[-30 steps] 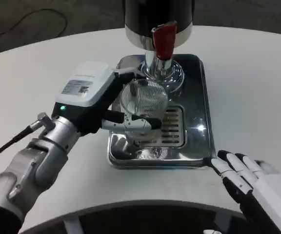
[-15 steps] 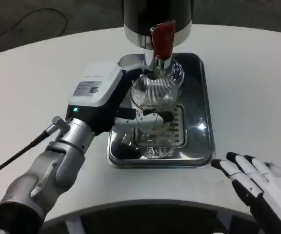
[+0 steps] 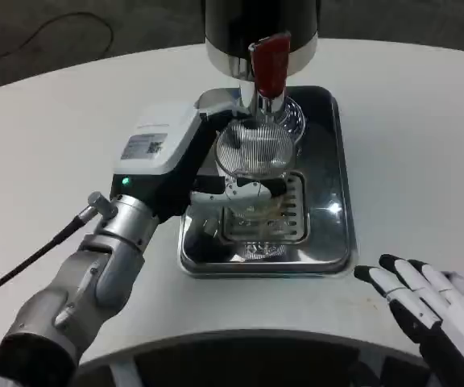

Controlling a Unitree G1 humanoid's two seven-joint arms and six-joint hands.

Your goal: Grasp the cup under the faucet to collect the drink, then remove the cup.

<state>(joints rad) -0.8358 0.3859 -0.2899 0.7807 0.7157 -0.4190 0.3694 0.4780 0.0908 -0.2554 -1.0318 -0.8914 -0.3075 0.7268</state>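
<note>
Under the faucet [image 3: 269,76], left hand [image 3: 185,165] grips cup [image 3: 254,151] — tray [image 3: 338,201] rim near.

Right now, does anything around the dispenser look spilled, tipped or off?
Nothing stands out. The left robot hand holds the ribbed clear cup upright under the faucet, over the metal drip tray. No spill shows on the white table.

A shiny metal tray [image 3: 338,161] with a slotted grate [image 3: 290,211] lies on the white tabletop [image 3: 71,113]. A dark cable [image 3: 47,44] trails across the grey floor [image 3: 22,24] behind.
</note>
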